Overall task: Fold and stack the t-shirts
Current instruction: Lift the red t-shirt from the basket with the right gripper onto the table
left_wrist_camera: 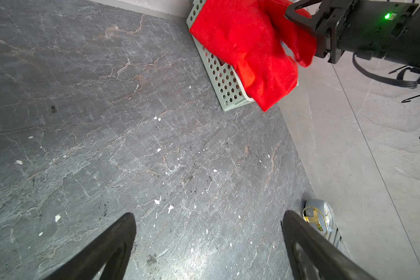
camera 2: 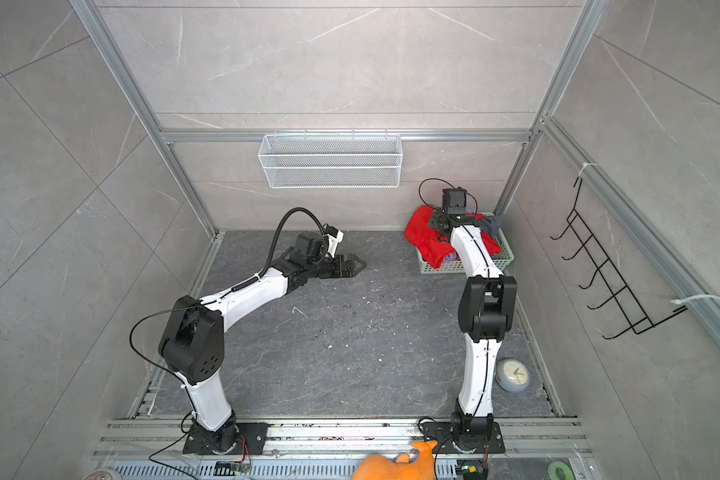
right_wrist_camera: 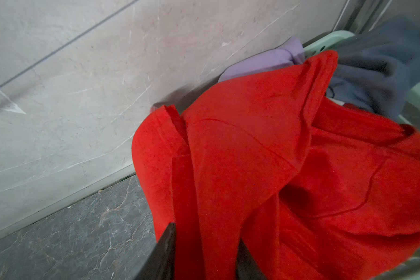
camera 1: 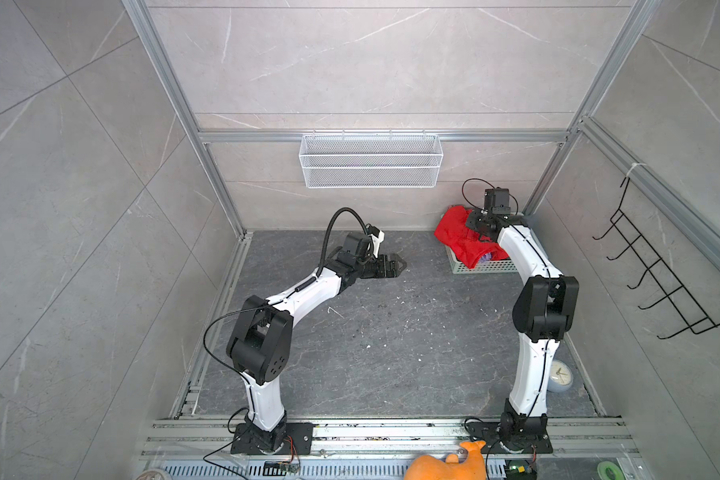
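Three shirts: red (camera 1: 458,237), purple (right_wrist_camera: 264,63), grey (right_wrist_camera: 378,63), heaped in one basket (camera 1: 483,266). Right gripper (right_wrist_camera: 206,232) fingers apart, red cloth between; grip unclear. Left gripper (camera 1: 400,264) spread, empty. One clock (camera 2: 512,374).

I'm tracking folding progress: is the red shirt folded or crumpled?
Crumpled. The red shirt lies bunched in loose wrinkles, draped over the basket rim, part hanging outside.

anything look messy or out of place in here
The red t-shirt is crumpled and spills over the rim of the green basket, hanging down its front wall. An orange plush toy lies by the front rail, off the table and away from the clothes.
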